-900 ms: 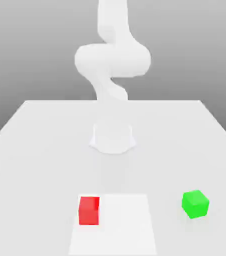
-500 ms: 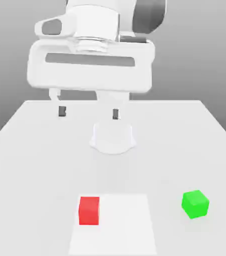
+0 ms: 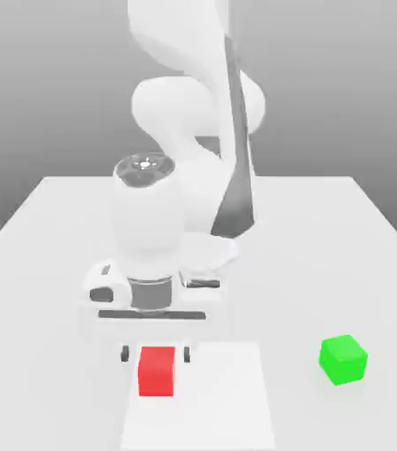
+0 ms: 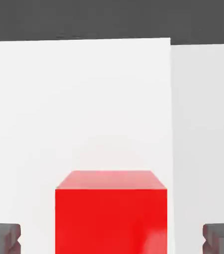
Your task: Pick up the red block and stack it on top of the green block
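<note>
Gripper (image 3: 156, 354) stood wide open, holding nothing, fingertips either side of red block (image 3: 157, 372); green block (image 3: 343, 359) sat well apart.

You had a pale, nearly white table (image 3: 325, 264) before you, its far edge straight and its sides spreading wider toward the exterior view's near side. A brighter white rectangle (image 3: 219, 414) lay flat on it. Behind the table you saw a plain grey backdrop (image 3: 342, 106), lighter high up and darker lower down, and the light over the tabletop was bright and even
</note>
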